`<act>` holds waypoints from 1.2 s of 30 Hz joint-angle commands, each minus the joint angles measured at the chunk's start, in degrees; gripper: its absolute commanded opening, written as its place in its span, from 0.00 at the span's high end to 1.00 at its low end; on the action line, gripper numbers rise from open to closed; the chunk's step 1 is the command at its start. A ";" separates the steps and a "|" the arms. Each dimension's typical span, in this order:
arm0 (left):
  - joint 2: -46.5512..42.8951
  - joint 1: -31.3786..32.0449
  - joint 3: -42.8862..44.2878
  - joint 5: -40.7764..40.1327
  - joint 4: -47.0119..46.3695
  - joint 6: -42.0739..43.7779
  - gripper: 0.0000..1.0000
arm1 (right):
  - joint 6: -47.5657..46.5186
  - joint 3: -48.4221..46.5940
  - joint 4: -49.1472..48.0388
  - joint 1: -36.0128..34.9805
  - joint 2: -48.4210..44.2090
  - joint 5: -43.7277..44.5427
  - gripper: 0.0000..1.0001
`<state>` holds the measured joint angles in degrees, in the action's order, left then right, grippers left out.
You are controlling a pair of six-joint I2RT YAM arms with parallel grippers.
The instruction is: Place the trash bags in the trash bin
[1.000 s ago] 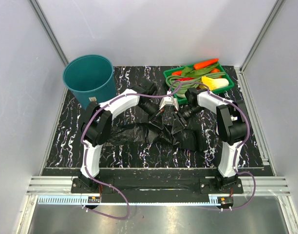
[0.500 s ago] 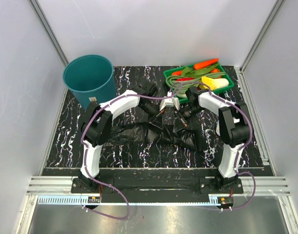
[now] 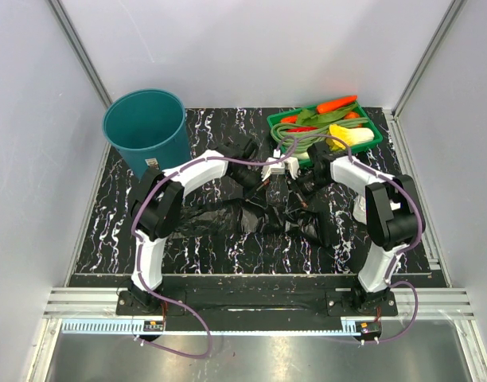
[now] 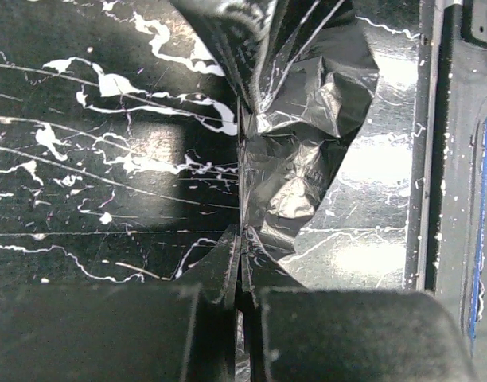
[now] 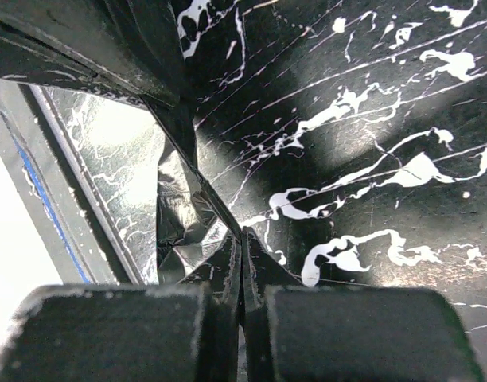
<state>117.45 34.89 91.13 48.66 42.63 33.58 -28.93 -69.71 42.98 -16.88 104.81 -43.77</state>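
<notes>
The trash bags (image 3: 259, 219) are seen as a crumpled heap of glossy black film on the middle of the bench (image 3: 108, 215), a little nearer than its centre and spread from left to right between the two arms. At the heap's middle the film is bunched up into a raised fold where both hands meet.

In the left wrist view, the left hand (image 4: 240, 239) is clenched, with a wrinkled pleat of the film pinched between its tips and fanning out beyond them. In the right wrist view, the right hand (image 5: 242, 239) is likewise clenched, and a taut ridge of the same film is drawn into its closed tips. The two hands are held close together above the far side of the heap.

The trash bin (image 3: 146, 127) stands upright at the far left corner of the bench, well apart from the bags, its mouth open upward. At the far right, a green tray (image 3: 376, 137) is placed, in which a carrot (image 3: 337, 104) and other vegetables are laid.
</notes>
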 commanded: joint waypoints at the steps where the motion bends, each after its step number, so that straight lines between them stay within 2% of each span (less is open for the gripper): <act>1: -3.80 -2.28 -1.22 -4.81 0.96 -2.47 1.00 | 2.12 1.77 -1.58 2.38 -3.65 8.43 1.00; 22: -4.60 -4.57 -3.24 -6.04 -3.43 -5.81 1.00 | 8.36 6.96 -8.88 5.54 -5.76 13.97 1.00; 36: -6.79 -7.65 -4.73 -2.79 -4.49 -7.22 1.00 | 10.12 7.84 -10.64 6.25 -4.36 20.56 1.00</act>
<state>115.74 30.72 87.50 46.54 35.22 26.22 -18.61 -63.18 30.50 -13.43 101.23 -34.70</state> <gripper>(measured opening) 0.013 0.009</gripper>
